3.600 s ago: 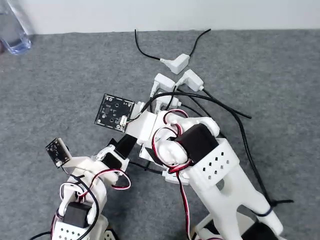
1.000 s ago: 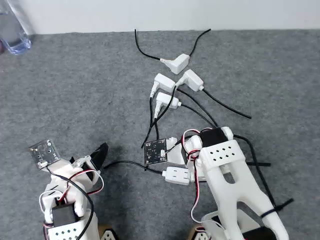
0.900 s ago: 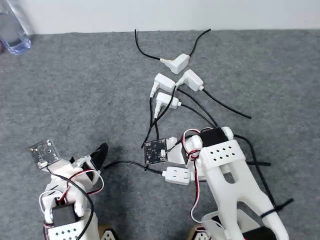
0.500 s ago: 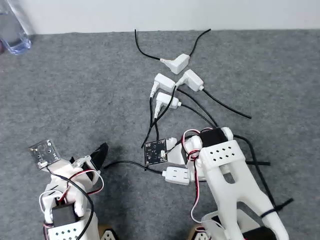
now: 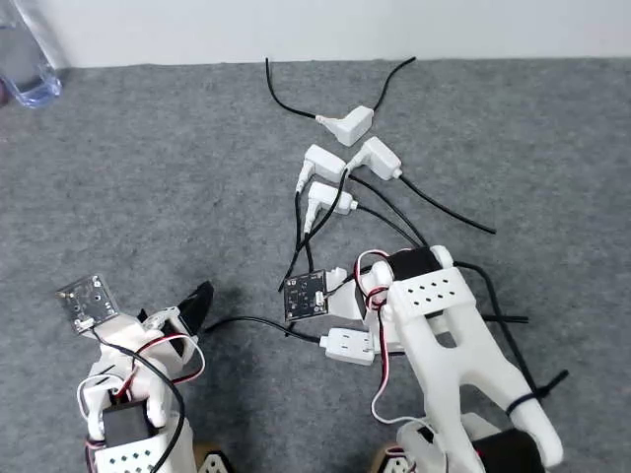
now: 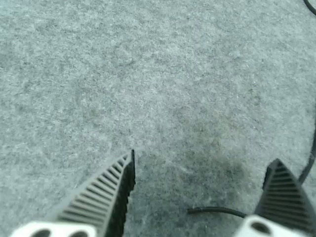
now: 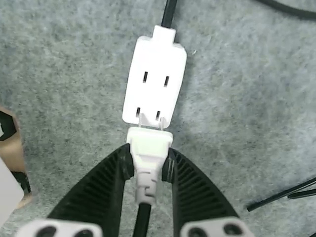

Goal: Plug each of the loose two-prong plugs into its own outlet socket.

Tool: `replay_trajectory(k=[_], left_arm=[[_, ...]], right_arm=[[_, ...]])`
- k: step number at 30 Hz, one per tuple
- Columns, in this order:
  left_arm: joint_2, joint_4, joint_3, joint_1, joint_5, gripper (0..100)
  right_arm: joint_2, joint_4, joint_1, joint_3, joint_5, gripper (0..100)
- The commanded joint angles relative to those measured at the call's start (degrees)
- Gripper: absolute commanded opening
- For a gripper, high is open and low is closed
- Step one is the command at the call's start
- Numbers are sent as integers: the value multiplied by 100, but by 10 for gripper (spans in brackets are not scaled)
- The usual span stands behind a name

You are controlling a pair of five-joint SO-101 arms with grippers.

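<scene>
Gripping white plug (image 7: 148,145), right claw (image 7: 148,159) clamped on its body; prong tips at nearest slot pair of white outlet (image 7: 154,79), straight ahead of claw. Spread wide above grey counter (image 6: 148,74): left claw (image 6: 203,163), black cable (image 6: 217,211) lying between its fingers (image 6: 116,192). Farther ahead of right claw, other white plugs (image 5: 328,200) loose.

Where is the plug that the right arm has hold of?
In the right wrist view the plug sits clamped in the right gripper, its prongs at the outlet block's nearest slot pair, body not flush against it.
</scene>
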Motion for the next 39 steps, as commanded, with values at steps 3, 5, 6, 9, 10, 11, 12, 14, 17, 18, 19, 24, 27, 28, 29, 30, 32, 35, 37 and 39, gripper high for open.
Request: replay_trajectory(k=[3,5,6,9,10,11,12,14,17,18,19,24,27,28,29,30,32,35,37,39], left_arm=[[-44,-132,-48,-26,-44,385],[-44,-132,-48,-26,-44,385],[-44,-132,-48,-26,-44,385],[-44,-132,-48,-26,-44,385],[-44,-132,-48,-26,-44,385],[-44,-132,-48,-26,-44,385],[-44,-132,-48,-26,-44,385],[-44,-132,-48,-26,-44,385],[-44,-132,-48,-26,-44,385],[-44,-132,-48,-26,-44,385],[-44,-132,-48,-26,-44,385],[-44,-132,-48,-26,-44,385],[-44,-132,-48,-26,-44,385],[-44,-132,-48,-26,-44,385],[-44,-132,-48,-26,-44,385],[-44,-132,-48,-26,-44,385],[-44,-132,-48,-26,-44,385],[-44,-132,-48,-26,-44,385],[-44,-132,-48,-26,-44,385],[-44,-132,-48,-26,-44,385]], right_arm=[[101,-66,-119,-62,35,8],[110,-31,-215,-62,26,8],[119,-22,-259,-62,0,8],[84,-13,-453,-62,-211,8],[84,4,-514,-62,-220,8],[84,40,-541,-62,-220,8],[84,75,-558,-62,-237,8],[84,84,-549,-62,-255,8],[127,127,-505,-53,-255,8],[136,127,-532,-53,-255,8],[136,119,-541,-53,-264,8],[145,75,-1007,-53,-510,8],[154,57,-1279,-53,-695,8],[171,57,-1323,-53,-703,8],[224,57,-1358,-53,-703,8],[321,48,-1367,-53,-703,8],[602,-92,-1385,-53,-747,8],[1095,-374,-1402,-53,-888,8],[1341,-497,-1429,-79,-897,8],[1569,-505,-1473,-202,-905,8]])
